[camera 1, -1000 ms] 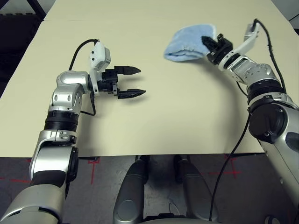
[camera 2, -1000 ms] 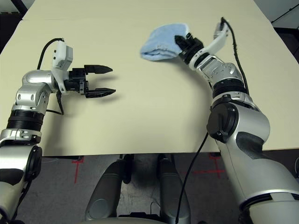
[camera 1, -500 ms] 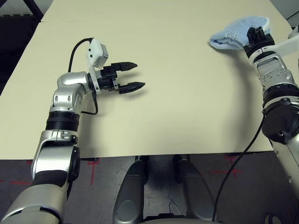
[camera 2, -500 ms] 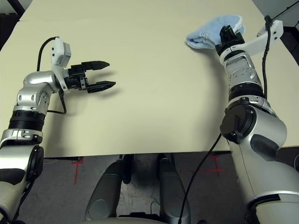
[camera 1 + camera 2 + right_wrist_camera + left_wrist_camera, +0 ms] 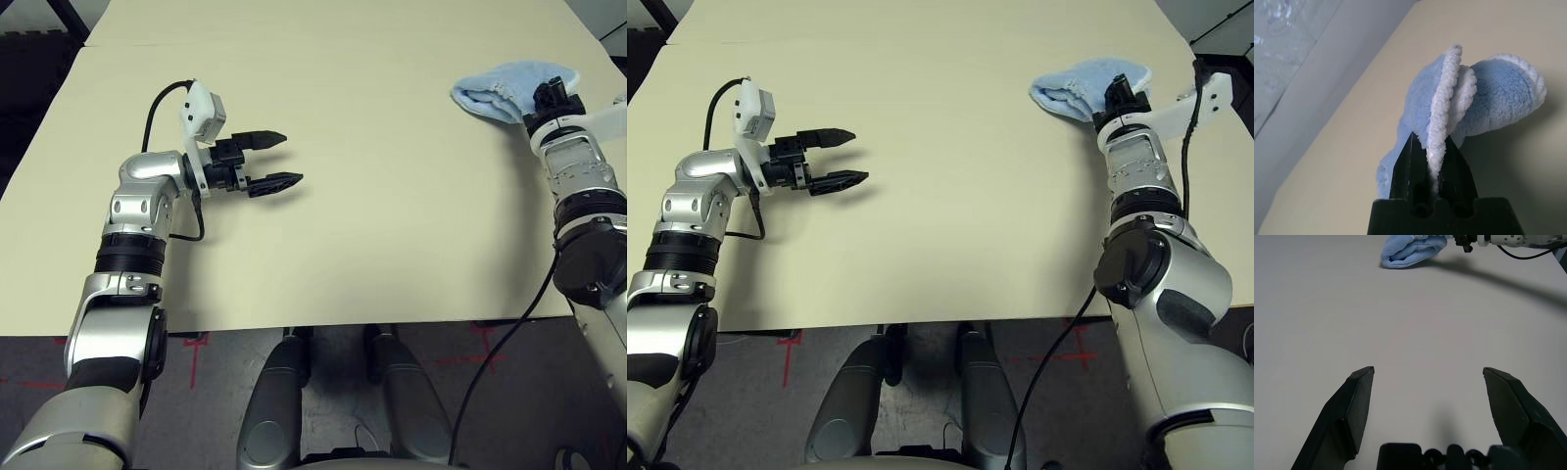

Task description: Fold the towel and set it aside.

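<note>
Hovering over the near-left part of the tabletop (image 5: pixel 353 215), the left gripper (image 5: pixel 277 160) has its two black fingers (image 5: pixel 1359 396) spread wide with nothing between them, pointing level across the bare surface toward the far right. Nothing lies near it.

Farther out, at the far right of the tabletop close to its right edge, the right gripper (image 5: pixel 1120 97) is clamped on the towel (image 5: pixel 505 88). The right wrist view shows the fingers (image 5: pixel 1410 164) pinched narrow on the stacked white-stitched edges of the light-blue cloth, with the folded bulk bulging out beyond the tips. From the head camera, the towel is a compact bundle whose long axis runs roughly left to right; its body extends from the fingers toward the robot's left and slightly away, and its rounded folded end faces the middle of the tabletop. Whether the cloth rests fully on the surface or hangs just above it cannot be told.

The folding looks done, and the bundle appears to be at its set-aside spot. The right arm alone is placed to finish: parting its fingers and backing off would leave the towel where it is, while the left arm stands well apart.
</note>
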You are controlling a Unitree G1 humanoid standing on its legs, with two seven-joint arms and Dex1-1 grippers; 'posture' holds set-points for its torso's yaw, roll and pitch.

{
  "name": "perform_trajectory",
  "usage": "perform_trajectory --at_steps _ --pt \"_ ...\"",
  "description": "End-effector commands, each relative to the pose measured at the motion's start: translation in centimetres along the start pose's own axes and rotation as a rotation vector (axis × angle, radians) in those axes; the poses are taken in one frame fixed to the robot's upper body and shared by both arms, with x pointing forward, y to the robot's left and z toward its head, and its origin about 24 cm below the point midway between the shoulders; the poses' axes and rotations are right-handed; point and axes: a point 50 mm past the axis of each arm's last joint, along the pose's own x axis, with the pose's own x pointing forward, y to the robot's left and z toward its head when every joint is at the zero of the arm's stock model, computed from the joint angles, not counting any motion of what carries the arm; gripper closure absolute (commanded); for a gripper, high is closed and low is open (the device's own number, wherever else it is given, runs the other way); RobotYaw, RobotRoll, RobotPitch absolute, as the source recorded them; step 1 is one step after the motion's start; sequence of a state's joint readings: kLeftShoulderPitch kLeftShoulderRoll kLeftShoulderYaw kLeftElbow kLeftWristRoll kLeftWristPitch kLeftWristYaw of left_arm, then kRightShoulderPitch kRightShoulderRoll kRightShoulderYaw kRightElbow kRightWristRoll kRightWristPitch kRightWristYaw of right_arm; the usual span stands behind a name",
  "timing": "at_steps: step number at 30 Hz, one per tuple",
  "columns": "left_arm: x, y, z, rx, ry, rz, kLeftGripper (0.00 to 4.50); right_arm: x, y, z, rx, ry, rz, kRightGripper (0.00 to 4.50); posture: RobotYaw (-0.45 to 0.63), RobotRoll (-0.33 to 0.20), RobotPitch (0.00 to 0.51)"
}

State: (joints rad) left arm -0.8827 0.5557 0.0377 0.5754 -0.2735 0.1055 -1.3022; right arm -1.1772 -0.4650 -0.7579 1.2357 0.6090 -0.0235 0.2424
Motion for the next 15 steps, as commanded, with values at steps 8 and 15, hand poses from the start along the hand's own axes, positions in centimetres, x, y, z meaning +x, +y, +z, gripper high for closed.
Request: perform_trajectory --at_steps 8,15 --pt "0.1 0.1 -0.2 -0.006 0.011 -0.012 0.0 -0.5 -0.6 -1.4 0.086 -0.008 -0.065 4.49 0.04 0.0 0.286" --pt "0.0 0.0 -0.5 -0.01 0.013 -0.005 0.0 -0.2 0.0 -1.5 0.083 0.051 -0.05 3.17 0.05 0.0 0.279"
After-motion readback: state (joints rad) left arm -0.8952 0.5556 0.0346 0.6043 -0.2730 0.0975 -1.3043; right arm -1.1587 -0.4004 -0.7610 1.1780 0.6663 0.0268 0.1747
